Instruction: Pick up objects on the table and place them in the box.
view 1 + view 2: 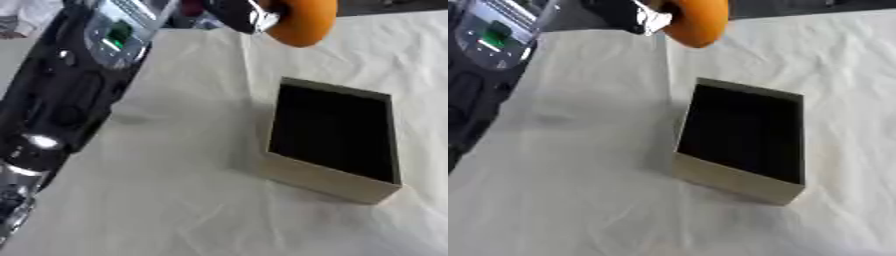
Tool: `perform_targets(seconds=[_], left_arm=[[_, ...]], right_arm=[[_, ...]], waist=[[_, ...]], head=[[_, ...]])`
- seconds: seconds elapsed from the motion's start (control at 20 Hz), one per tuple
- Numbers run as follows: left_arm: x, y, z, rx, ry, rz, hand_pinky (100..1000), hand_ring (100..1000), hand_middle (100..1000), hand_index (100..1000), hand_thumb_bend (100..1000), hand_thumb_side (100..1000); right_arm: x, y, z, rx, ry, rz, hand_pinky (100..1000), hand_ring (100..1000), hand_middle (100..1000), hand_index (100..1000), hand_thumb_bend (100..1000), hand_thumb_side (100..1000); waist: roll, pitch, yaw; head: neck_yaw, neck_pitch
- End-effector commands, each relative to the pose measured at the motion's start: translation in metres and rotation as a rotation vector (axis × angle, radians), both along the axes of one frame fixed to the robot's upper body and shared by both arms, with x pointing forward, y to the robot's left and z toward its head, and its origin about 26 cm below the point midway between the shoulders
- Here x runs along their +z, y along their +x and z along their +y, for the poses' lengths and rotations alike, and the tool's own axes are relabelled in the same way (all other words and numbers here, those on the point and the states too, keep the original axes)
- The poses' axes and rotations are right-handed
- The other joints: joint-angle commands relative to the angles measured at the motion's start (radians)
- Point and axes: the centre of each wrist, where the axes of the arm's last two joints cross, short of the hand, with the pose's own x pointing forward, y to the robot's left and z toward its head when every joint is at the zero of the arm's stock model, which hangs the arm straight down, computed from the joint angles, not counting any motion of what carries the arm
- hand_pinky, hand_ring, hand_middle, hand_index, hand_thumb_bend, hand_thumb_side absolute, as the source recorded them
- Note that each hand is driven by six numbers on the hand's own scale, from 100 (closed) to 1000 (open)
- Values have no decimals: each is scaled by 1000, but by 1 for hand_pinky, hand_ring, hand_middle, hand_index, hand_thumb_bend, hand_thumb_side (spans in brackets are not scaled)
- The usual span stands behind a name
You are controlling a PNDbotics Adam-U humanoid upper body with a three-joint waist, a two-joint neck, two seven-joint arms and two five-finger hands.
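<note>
Box (332,137) below my left hand (234,14) looks dark inside, contents unclear. Hand grasps an orange round object (302,22), up above the white-covered bench (175,200).

The left arm (61,95) is seen stretched from the lower left corner up to the top edge, black with silver joints. Its left hand (238,14) is raised at the top, fingers curled round an orange object (302,22).

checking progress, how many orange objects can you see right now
1. The orange object is at the top of the view, held up by the left hand beyond the box, whose dark inside shows nothing, though something could be hidden.
</note>
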Motion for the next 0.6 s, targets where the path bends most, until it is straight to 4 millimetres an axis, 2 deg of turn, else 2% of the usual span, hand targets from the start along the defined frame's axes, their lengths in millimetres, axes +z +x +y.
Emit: perform_targets(seconds=[0.05,0.6], left_arm=[[-2,-6,-20,-25,6,-39,409,553,564,603,100,100],[-36,-5,-53,-22,63,-87,409,551,562,603,100,100]], right_arm=[[10,-3,2,5,2,-42,598,682,569,784,100,799],[12,-2,7,29,19,-53,596,681,568,784,100,803]], waist=[[-8,-15,-4],[-9,-3,-29]], head=[[6,-11],[26,-29]])
